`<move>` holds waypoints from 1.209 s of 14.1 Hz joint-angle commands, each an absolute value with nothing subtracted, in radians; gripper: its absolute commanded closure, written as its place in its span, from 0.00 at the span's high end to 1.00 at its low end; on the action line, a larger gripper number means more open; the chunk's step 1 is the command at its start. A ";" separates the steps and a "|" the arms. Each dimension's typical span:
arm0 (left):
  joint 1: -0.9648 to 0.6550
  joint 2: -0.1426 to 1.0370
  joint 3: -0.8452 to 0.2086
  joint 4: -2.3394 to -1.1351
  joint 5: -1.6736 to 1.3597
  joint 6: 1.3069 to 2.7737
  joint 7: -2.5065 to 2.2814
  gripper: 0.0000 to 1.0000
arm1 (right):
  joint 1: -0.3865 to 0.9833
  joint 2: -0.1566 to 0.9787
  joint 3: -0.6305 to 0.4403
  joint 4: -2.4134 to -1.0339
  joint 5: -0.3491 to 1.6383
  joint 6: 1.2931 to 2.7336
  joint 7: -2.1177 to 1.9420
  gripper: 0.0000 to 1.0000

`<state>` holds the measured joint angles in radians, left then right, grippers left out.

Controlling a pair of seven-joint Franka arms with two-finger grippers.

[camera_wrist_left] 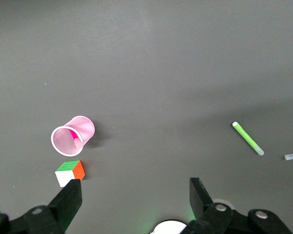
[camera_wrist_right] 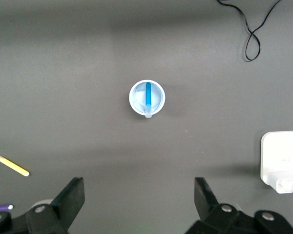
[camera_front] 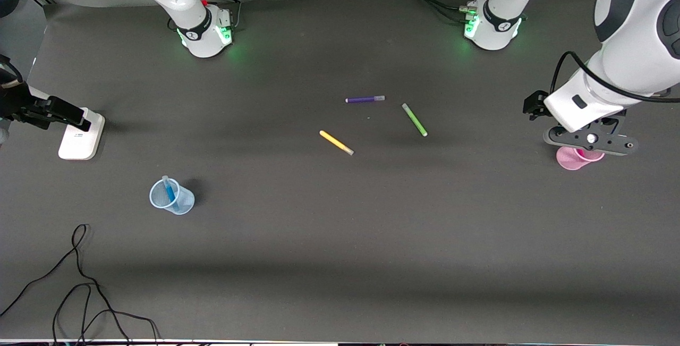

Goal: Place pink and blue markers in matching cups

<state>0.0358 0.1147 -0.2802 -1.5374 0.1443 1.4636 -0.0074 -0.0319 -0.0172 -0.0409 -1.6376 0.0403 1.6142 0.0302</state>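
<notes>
The pale blue cup (camera_front: 171, 196) stands upright toward the right arm's end of the table, with the blue marker (camera_front: 169, 191) standing in it. They also show in the right wrist view, cup (camera_wrist_right: 136, 103) and marker (camera_wrist_right: 148, 96). The pale pink cup (camera_front: 569, 159) stands toward the left arm's end, partly hidden by my left gripper (camera_front: 588, 145). In the left wrist view the pink cup (camera_wrist_left: 83, 127) holds the pink marker (camera_wrist_left: 74, 138). My left gripper (camera_wrist_left: 136, 192) is open and empty above the table beside that cup. My right gripper (camera_wrist_right: 139, 195) is open and empty, raised by the table's end (camera_front: 71, 116).
Yellow (camera_front: 336, 143), green (camera_front: 414, 119) and purple (camera_front: 365, 99) pens lie mid-table. A multicoloured puzzle cube (camera_wrist_left: 69, 172) sits beside the pink cup. A white block (camera_front: 81, 136) lies under my right gripper. A black cable (camera_front: 79, 282) lies nearest the front camera.
</notes>
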 commanded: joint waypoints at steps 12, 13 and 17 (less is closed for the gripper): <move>-0.181 -0.054 0.031 -1.770 0.109 1.667 0.054 0.99 | -0.015 -0.049 -0.064 -1.671 0.012 1.623 -0.011 1.00; -0.155 -0.055 0.002 -1.770 0.110 1.667 0.055 0.99 | -0.015 -0.049 -0.064 -1.667 -0.012 1.623 -0.012 1.00; -0.098 -0.054 -0.049 -1.770 0.109 1.680 0.095 0.99 | -0.015 -0.052 -0.064 -1.675 -0.026 1.621 -0.032 1.00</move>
<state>-0.1194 -0.0303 -0.0313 -1.7467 0.1208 1.6559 0.0639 -0.0296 -0.0214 -0.0539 -1.6421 -0.0020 1.6131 -0.0104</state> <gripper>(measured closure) 0.013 0.000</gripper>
